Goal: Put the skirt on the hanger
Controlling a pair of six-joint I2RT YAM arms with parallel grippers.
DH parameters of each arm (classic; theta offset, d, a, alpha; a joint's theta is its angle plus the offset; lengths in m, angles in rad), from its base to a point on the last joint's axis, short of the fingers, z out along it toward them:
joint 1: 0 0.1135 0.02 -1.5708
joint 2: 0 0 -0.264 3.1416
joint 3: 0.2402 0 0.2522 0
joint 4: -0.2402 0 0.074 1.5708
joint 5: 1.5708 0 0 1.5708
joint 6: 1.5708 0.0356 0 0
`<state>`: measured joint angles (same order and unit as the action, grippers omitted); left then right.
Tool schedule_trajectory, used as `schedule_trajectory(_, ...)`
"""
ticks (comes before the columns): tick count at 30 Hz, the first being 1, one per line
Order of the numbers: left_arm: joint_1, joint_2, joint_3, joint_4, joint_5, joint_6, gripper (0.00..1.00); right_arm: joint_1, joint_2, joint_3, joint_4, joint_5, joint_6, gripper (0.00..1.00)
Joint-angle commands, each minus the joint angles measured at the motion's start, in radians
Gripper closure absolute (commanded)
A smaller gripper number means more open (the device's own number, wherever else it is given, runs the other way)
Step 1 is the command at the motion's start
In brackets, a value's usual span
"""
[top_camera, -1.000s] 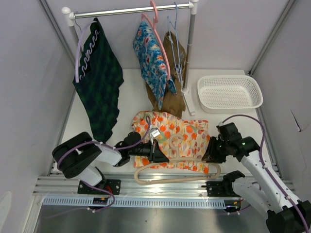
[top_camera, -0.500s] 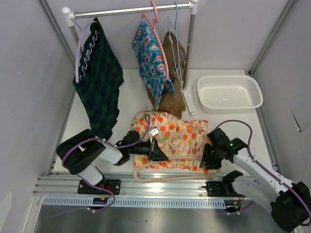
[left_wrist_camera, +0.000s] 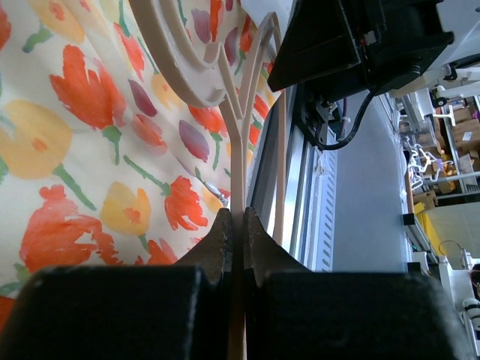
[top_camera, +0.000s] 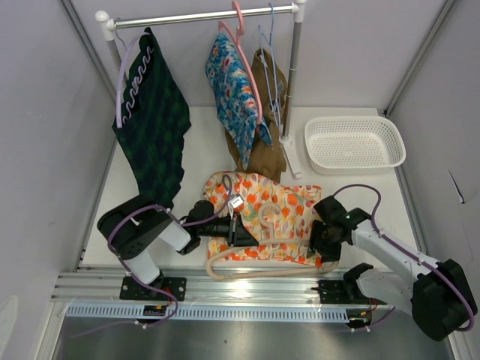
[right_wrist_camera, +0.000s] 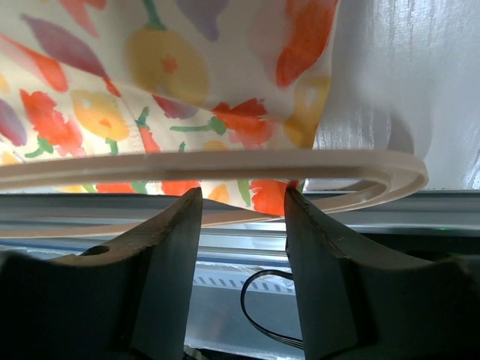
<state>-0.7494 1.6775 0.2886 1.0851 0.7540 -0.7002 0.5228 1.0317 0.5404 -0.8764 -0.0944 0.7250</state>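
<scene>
The skirt (top_camera: pixel 259 206), white with orange and yellow flowers, lies flat on the table near the front. A beige hanger (top_camera: pixel 271 275) rests on it, hook toward the rack. My left gripper (top_camera: pixel 237 231) is shut on the hanger's left arm, just left of the hook's base. In the left wrist view the skirt (left_wrist_camera: pixel 90 135) fills the left side. My right gripper (top_camera: pixel 322 244) is open at the hanger's right end. In the right wrist view the hanger's curved arm (right_wrist_camera: pixel 225 166) and the skirt's hem (right_wrist_camera: pixel 150 75) lie just past my right gripper (right_wrist_camera: pixel 244 202), with nothing between its fingers.
A clothes rack (top_camera: pixel 202 16) at the back carries a dark green garment (top_camera: pixel 154 120), a blue floral one (top_camera: pixel 236 97) and a brown one (top_camera: pixel 266 146). A white basket (top_camera: pixel 354 144) stands at the back right. A metal rail (top_camera: pixel 247 289) runs along the table's front edge.
My right gripper has moved left and down to the hanger's right end, and its jaws have spread wider. The left gripper has stayed shut on the hanger's left arm.
</scene>
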Motion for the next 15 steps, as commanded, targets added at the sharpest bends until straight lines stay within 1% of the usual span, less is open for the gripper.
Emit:
schedule_trajectory(1, 0.01, 0.021, -0.014, 0.122, 0.018, 0.004, 1.0, 0.005, 0.022, 0.018, 0.025, 0.03, 0.001, 0.45)
schedule_trajectory(9, 0.01, 0.028, -0.002, 0.122, 0.018, 0.004, 1.0, 0.006, 0.025, -0.01, 0.051, 0.031, 0.024, 0.41)
schedule_trajectory(15, 0.01, 0.022, 0.004, 0.099, 0.016, 0.013, 1.0, 0.02, 0.047, -0.048, 0.102, 0.05, 0.045, 0.41)
